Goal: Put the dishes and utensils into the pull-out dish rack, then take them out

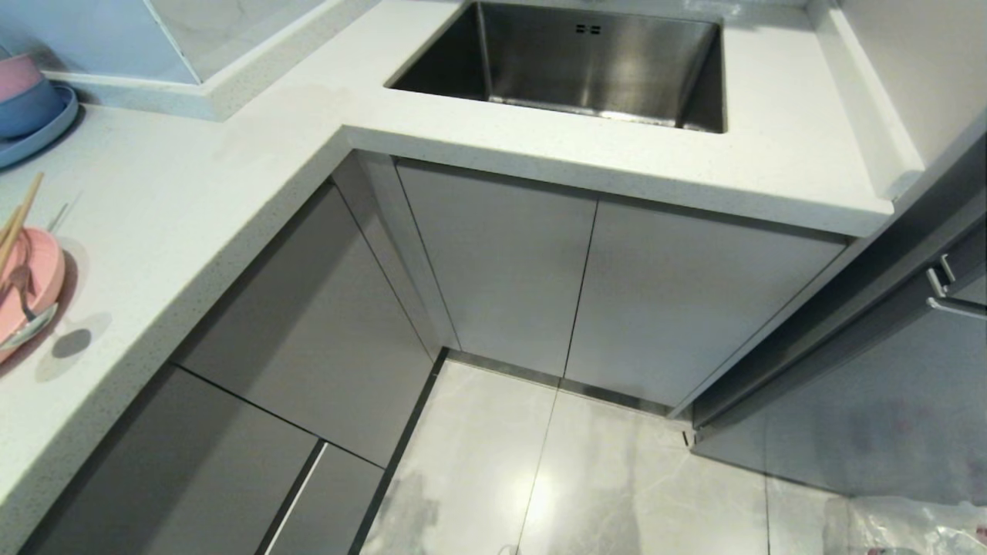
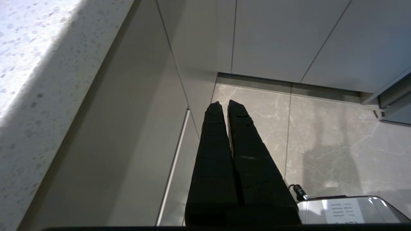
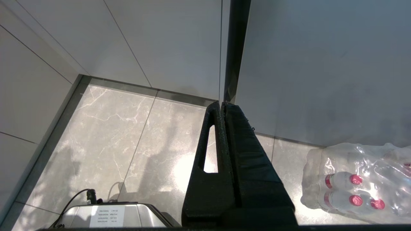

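The salmon-pink plate lies at the far left edge of the white counter, partly cut off by the frame. The wooden chopsticks lean across it, and the spoon rests on its near side. The pull-out dish rack is out of view; every grey cabinet front is shut. Neither arm shows in the head view. My left gripper hangs shut and empty beside the left cabinet fronts, well above the floor. My right gripper is shut and empty too, high above the tiles by the right cabinet.
A steel sink is set in the counter at the back. A blue plate with stacked pink and blue bowls sits at the far left corner. A shrink-wrapped pack of bottles lies on the floor to the right. The robot's base is below.
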You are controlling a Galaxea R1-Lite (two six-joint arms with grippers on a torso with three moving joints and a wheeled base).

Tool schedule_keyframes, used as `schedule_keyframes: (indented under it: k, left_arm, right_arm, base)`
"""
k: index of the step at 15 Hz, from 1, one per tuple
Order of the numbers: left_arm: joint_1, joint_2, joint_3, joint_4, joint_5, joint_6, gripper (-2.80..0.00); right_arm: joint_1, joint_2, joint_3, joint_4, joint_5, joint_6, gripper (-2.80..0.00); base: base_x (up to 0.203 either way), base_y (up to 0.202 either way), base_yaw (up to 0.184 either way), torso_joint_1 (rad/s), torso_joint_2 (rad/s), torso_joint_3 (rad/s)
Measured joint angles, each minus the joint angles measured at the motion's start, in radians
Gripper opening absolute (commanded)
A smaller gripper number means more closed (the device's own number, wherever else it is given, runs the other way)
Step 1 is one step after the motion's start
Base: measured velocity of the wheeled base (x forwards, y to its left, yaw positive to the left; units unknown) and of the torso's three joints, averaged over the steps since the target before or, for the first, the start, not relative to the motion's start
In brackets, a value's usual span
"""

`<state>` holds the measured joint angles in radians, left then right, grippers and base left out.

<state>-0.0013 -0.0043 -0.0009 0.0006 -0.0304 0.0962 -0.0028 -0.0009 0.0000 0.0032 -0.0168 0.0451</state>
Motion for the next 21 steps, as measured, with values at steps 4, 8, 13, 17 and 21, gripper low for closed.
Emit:
schedule_keyframes:
  k: [4,8,13,17,21]
  left_arm:
    - [0.000,0.000,0.001,0.001,-0.002,-0.058,-2.80]
    - [0.000,0.000,0.001,0.001,0.003,-0.066,-2.80]
    - [0.000,0.000,0.001,-0.001,0.004,-0.065,-2.80]
    - [0.000,0.000,0.001,-0.001,0.004,-0.064,-2.80]
    - [0.000,0.001,0.001,-0.001,0.003,-0.063,-2.80]
  right_arm:
    - [0.000,0.000,0.000,0.000,0.000,0.000,-2.80]
    - [0.000,0.000,0.000,0.000,0.000,0.000,-2.80]
    - [0.000,0.000,0.000,0.000,0.000,0.000,-2.80]
    - [0.000,0.000,0.000,0.000,0.000,0.000,-2.80]
    - [0.000,0.000,0.000,0.000,0.000,0.000,-2.80]
  base:
    - [0.000,0.000,0.000,0.000,0.00,0.000]
    - [0.000,0.000,0.000,0.000,0.00,0.000]
    - [0.000,0.000,0.000,0.000,0.00,0.036]
    - [0.000,0.000,0.000,0.004,0.00,0.177]
    - [0.000,0.000,0.000,0.001,0.00,0.201]
